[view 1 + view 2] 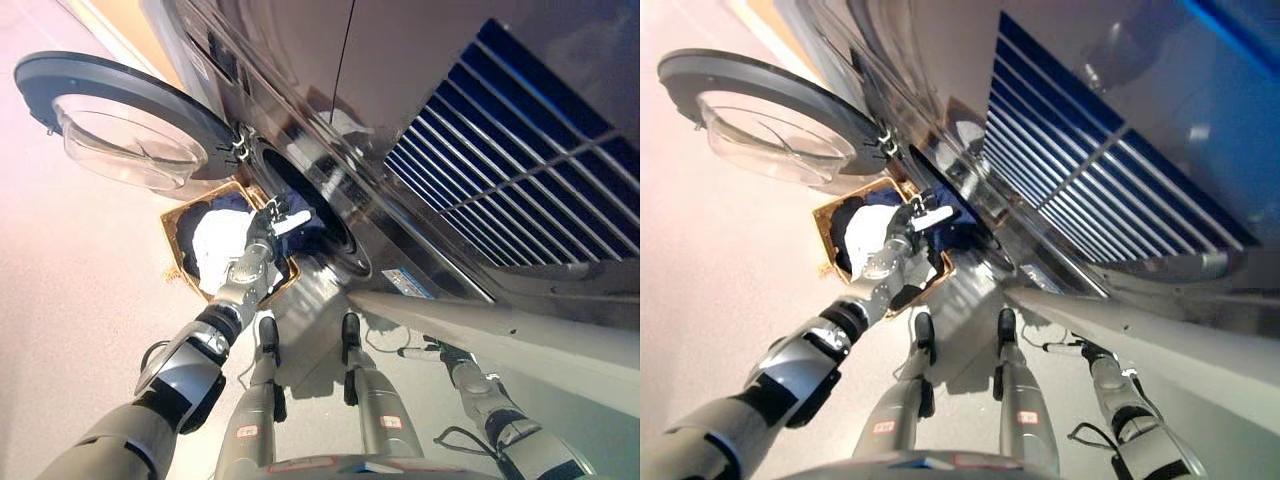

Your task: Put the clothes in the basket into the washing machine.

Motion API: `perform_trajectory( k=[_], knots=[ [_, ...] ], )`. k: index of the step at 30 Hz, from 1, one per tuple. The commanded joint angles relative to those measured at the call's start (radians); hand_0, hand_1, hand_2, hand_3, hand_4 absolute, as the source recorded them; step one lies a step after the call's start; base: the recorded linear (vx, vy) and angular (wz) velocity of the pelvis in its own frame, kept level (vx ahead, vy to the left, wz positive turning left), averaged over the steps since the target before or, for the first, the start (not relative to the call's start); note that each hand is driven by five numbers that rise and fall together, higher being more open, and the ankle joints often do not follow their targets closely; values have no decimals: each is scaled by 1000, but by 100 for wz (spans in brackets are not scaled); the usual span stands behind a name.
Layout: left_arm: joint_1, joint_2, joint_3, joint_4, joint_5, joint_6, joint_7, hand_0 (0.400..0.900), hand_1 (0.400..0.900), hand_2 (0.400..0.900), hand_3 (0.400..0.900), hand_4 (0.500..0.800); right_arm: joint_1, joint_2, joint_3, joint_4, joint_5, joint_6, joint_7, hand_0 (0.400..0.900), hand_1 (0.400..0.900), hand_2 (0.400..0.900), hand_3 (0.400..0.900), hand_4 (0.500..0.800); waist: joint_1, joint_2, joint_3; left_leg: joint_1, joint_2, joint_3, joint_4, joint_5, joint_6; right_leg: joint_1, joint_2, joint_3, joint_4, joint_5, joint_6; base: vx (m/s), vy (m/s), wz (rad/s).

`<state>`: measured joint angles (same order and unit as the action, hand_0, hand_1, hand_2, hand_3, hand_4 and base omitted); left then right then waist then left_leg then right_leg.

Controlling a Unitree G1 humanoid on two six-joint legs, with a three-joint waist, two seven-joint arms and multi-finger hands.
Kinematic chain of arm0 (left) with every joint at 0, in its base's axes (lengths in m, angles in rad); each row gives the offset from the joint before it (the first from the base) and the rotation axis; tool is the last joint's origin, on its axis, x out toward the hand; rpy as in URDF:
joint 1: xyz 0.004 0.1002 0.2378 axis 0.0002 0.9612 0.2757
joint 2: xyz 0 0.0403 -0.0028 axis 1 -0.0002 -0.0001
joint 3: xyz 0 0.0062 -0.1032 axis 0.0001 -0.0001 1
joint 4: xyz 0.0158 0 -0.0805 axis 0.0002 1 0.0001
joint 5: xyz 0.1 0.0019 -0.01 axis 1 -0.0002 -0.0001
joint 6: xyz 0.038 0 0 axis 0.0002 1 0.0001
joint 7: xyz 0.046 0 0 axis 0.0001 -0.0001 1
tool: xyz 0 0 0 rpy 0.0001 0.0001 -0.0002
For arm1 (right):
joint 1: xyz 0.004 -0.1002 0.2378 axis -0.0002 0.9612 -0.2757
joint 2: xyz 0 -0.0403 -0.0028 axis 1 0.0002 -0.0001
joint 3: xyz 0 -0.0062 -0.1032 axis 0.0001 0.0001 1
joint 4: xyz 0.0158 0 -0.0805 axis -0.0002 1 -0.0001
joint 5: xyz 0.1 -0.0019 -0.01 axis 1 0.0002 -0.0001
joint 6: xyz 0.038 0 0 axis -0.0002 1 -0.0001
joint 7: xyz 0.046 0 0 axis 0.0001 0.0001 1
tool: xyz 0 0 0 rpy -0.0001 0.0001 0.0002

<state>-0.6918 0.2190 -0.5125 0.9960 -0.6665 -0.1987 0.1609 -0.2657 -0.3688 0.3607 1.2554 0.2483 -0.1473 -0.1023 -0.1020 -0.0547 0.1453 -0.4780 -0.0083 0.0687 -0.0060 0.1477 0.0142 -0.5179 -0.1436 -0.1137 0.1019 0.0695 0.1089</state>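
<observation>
A wicker basket [172,242] stands on the floor below the washing machine's round opening [305,200]. In it lie a white garment [215,245] and dark blue clothes [225,203]. My left hand [270,228] reaches over the basket to the lower lip of the opening, fingers curled on a dark blue garment [305,238] that hangs at the drum's mouth. My right hand [443,353] shows low at the right beside the machine's front, mostly hidden.
The machine's round door [120,125] with its glass bowl stands swung wide to the left above the basket. The dark machine front [430,80] fills the upper right. Pale floor [70,300] lies to the left.
</observation>
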Motion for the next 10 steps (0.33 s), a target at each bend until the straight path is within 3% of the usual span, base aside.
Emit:
perform_trajectory(
  k=[1, 10],
  knots=[
    [6, -3, 24, -28, 82, -48, -41, 900, 900, 900, 900, 800, 67, -44, 12, 52, -25, -12, -12, 900, 900, 900, 900, 800, 31, -34, -114, 32, 36, -39, 72, -104, -49, 54, 11, -20, -36, 68, -16, 57, 73, -1],
    [142, -4, 50, -44, 138, -29, -79, 900, 900, 900, 900, 800, 84, -25, -10, 102, -68, 5, 19, 900, 900, 900, 900, 800, 61, -18, -179, 153, 20, -35, 53, -126, -44, 166, 6, -25, -52, 45, -9, 60, 40, 1]
  ],
)
